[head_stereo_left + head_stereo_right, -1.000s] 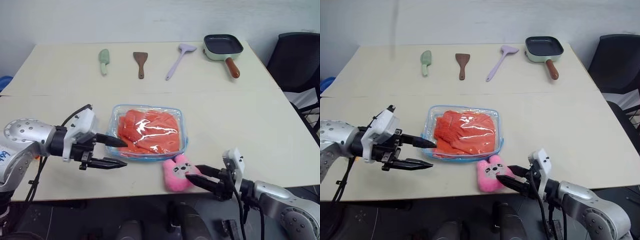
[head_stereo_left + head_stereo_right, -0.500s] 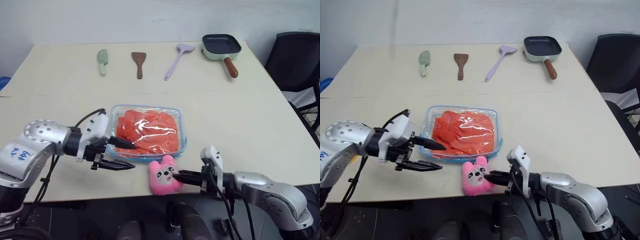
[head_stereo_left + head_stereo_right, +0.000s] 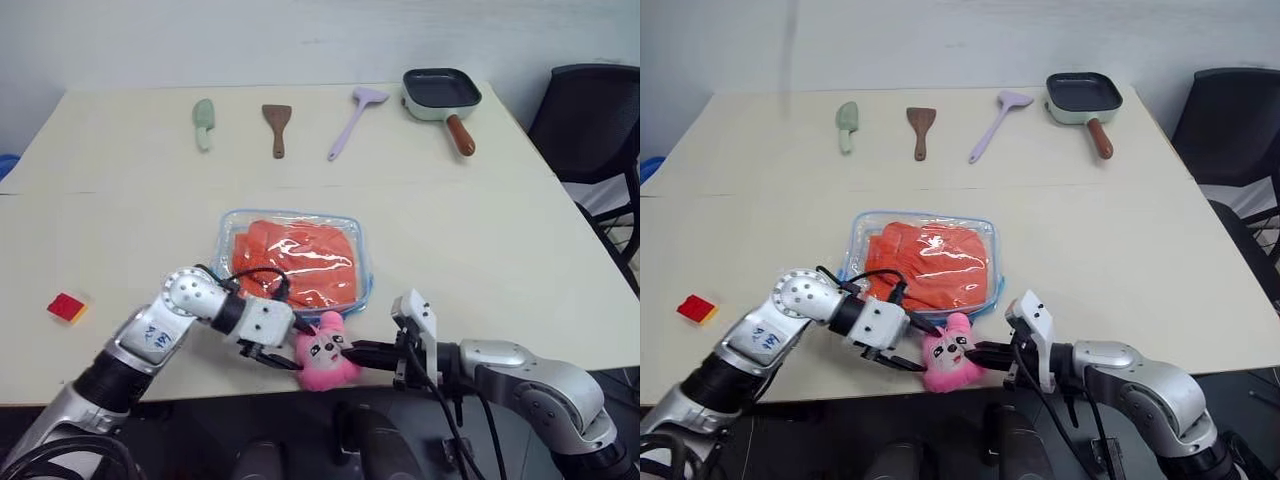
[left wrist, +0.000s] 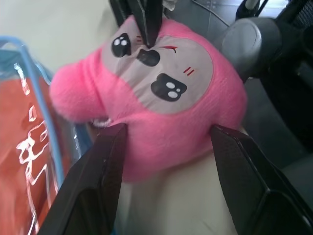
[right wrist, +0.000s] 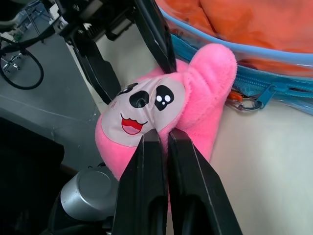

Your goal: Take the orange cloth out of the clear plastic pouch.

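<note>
The clear plastic pouch with the orange cloth lies at 9 o'clock of the open left hand; the right hand pinches the pink plush toy.

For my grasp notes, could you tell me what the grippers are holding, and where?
Right gripper pinches the pink plush toy at its face; left gripper straddles it, open.

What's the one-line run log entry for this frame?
stage: pre-extraction | orange cloth: inside clear plastic pouch | right gripper: shut on pink plush toy | left gripper: open, straddling plush
</note>
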Controlling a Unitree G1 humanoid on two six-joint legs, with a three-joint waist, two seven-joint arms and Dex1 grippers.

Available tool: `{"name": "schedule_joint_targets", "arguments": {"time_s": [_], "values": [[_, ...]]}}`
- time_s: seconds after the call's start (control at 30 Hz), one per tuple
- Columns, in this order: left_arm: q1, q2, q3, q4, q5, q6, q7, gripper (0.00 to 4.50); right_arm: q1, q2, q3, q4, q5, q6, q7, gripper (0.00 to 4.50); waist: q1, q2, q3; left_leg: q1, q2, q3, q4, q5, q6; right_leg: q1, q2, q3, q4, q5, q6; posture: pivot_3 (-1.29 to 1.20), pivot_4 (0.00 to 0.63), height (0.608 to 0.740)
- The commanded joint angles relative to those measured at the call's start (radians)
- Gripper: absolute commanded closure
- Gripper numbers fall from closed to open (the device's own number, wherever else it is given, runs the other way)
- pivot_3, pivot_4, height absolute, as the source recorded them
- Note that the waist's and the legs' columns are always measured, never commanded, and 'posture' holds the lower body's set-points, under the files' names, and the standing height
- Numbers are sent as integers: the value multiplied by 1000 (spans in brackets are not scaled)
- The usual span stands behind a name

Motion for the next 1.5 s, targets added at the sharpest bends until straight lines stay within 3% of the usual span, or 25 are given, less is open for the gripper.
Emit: {"name": "schedule_joint_targets", "arguments": {"time_s": [0.03,0.13,0.23,0.43,0.53,0.63,0.73,0.9,1.0,1.17,1.5], "values": [[-3,-48,-29,31,46,-63,24,1682,9,-4,7,-15,-3,6,-1,4460,2,0,0,0,0,0,0,0,0,0,0,0,0,0,0,0,150,740],[0,-64,-38,56,66,-113,6,1682,15,-6,8,-15,-12,0,8,4460,4,0,0,0,0,0,0,0,1,1,-1,0,0,0,1,0,150,740],[9,-69,-35,66,60,-124,-11,2238,23,-9,10,-13,-22,-9,15,4500,6,0,-1,0,0,-1,0,0,2,1,-1,0,0,1,1,0,150,740],[10,-86,-17,92,56,-118,-7,3929,33,-24,13,-21,-47,-29,31,4500,7,0,-1,1,0,-1,0,0,2,1,-1,0,0,1,1,0,150,740],[13,-90,-4,91,32,-86,-19,4491,35,-45,13,-35,-75,-54,44,4500,8,-1,-1,1,0,-1,0,0,2,2,-1,0,-1,1,1,0,150,740],[17,-89,1,79,22,-52,-23,4491,35,-65,-30,-56,-60,-67,54,4500,9,-1,-1,1,0,-1,0,-1,3,1,-1,0,-1,1,1,0,150,740],[14,-89,2,81,26,-51,-20,4500,19,-77,-77,-59,-41,-51,37,3747,11,-1,-1,1,0,-1,0,-1,3,1,-1,0,-1,1,1,0,150,740],[9,-80,10,78,21,-50,-27,4500,-19,-203,-52,-56,-222,-180,86,2120,13,-1,-1,0,0,-1,0,-1,3,1,-2,0,-1,1,2,0,150,740],[10,-76,10,74,21,-55,-30,4500,-72,-296,30,30,-454,-402,143,2120,12,-1,-1,0,-2,-1,0,-1,3,1,-1,0,-1,1,2,0,150,740],[8,-79,8,71,29,-58,-22,4500,-180,-264,112,207,-654,-665,168,2120,10,-1,-1,0,-1,0,0,-1,3,1,0,0,-2,1,2,0,150,740],[17,-68,15,39,33,-33,-6,4500,-285,-166,187,359,-842,-937,210,2120,7,-1,-1,0,-1,0,0,0,3,1,-1,0,-1,1,2,0,150,740]]}}
